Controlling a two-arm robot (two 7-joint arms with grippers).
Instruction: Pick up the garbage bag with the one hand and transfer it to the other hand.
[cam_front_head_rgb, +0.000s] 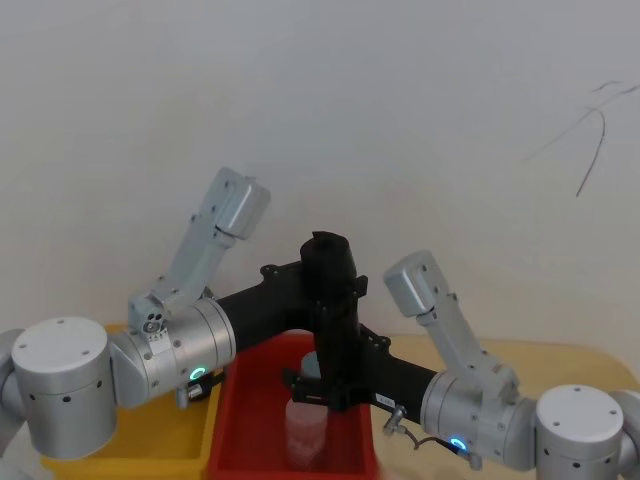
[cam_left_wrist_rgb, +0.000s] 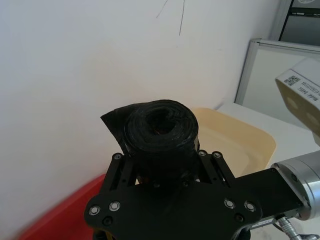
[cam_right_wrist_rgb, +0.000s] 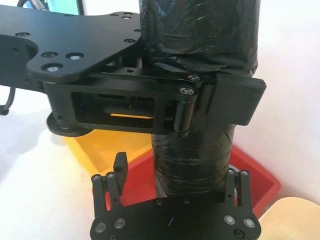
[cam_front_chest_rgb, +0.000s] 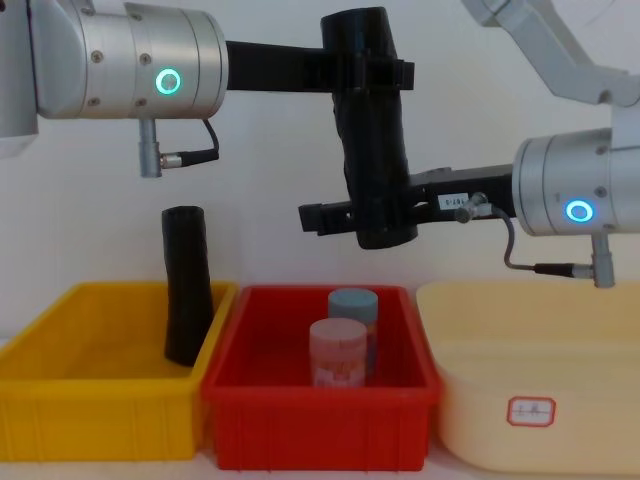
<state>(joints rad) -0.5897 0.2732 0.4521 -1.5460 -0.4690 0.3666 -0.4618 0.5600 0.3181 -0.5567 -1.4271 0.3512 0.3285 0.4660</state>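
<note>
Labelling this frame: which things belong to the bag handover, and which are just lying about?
In the job: garbage bag, left gripper clamped on its upper part, right gripper open around its lower part.
Lying about: second black roll, yellow bin, pink jar, blue jar, red bin, cream tub.

Garbage bag (cam_front_head_rgb: 333, 300) over red bin (cam_front_head_rgb: 245, 420)

a white desk (cam_left_wrist_rgb: 265, 120) carries three open plastic bins, set side by side in one row. the yellow bin (cam_front_chest_rgb: 100, 420) stands toward the desk's left end. the red bin (cam_front_chest_rgb: 320, 430) stands in the middle, its wall touching the yellow one. the cream bin (cam_front_chest_rgb: 540, 440) stands toward the right end, its rim just beside the red bin's. a small red-outlined label (cam_front_chest_rgb: 530, 410) sits on the cream bin's front wall. bare desk top shows beyond the cream bin, toward the desk's right edge.
</note>
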